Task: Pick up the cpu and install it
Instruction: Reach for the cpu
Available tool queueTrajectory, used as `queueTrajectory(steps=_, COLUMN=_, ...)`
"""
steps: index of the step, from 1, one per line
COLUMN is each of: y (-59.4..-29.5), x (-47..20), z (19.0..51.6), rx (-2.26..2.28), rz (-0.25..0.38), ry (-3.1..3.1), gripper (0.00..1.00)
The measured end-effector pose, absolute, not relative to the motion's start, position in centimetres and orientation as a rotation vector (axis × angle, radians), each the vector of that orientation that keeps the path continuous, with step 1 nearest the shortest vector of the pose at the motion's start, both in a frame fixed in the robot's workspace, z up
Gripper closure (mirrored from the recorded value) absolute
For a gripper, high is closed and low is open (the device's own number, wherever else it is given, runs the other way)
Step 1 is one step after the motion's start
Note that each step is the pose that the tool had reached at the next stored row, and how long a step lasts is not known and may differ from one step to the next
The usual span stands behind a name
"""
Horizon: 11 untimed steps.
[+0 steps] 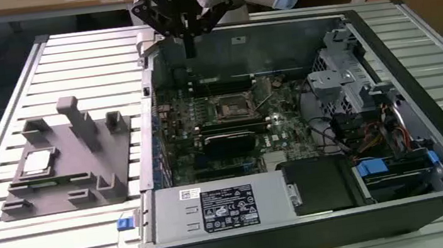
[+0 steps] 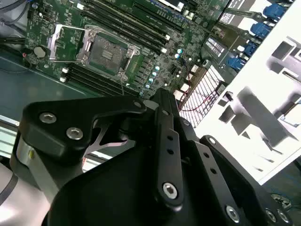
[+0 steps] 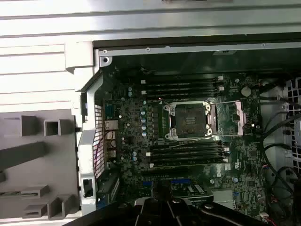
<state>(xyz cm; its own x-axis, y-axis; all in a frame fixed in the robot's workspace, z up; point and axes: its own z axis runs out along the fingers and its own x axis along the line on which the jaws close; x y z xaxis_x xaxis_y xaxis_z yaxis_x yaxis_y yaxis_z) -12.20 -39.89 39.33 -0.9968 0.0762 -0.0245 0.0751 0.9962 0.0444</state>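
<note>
End effector (image 1: 190,52), seemingly over motherboard

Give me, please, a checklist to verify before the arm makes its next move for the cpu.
1. Chip ready for picking: ok. The cpu lies flat in a recess of the grey tray.
2. Arm free of the chip: ok. The gripper hovers above the motherboard of the computer case, apart from the tray.
3. Socket empty: ok. The socket shows no chip inside it.
4. Load plate open: ok. The load plate is swung aside, next to the socket.
5. Corner mark of the chip matching the socket: cannot tell.
</note>
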Motion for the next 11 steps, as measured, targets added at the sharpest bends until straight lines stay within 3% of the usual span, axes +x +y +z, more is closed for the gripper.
queueTrajectory(steps=11, y=-39.89, x=-12.40, z=39.33, rx=0.118, rz=0.068, ry=3.112, gripper=0.89)
